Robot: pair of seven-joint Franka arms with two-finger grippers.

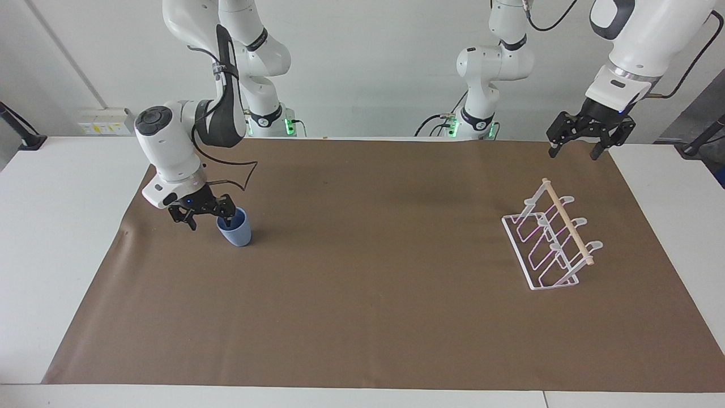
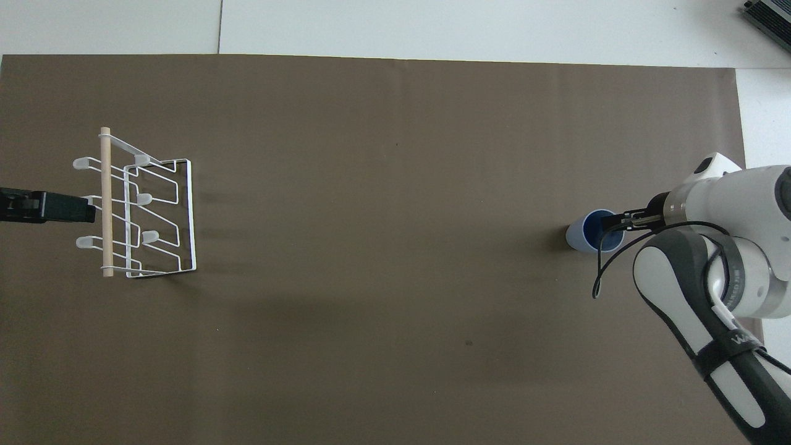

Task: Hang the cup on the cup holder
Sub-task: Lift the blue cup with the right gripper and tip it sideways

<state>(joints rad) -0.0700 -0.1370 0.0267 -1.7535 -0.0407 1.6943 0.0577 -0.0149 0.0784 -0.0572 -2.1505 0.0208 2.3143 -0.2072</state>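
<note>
Brown paper covers the white worktop. At the right arm's end stands the cup, pale blue, tapered, rim up. The right hand straddles its rim wall, fingers apart, one dipping inside. Closing gently should avoid tipping it. The left hand, fingers apart, waits over the paper's edge near the cup holder, well apart from the cup.

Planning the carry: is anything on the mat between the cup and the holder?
Nothing visible. The cup stands at the right arm's end with the right gripper at its rim; only bare mat lies between it and the holder.
</note>
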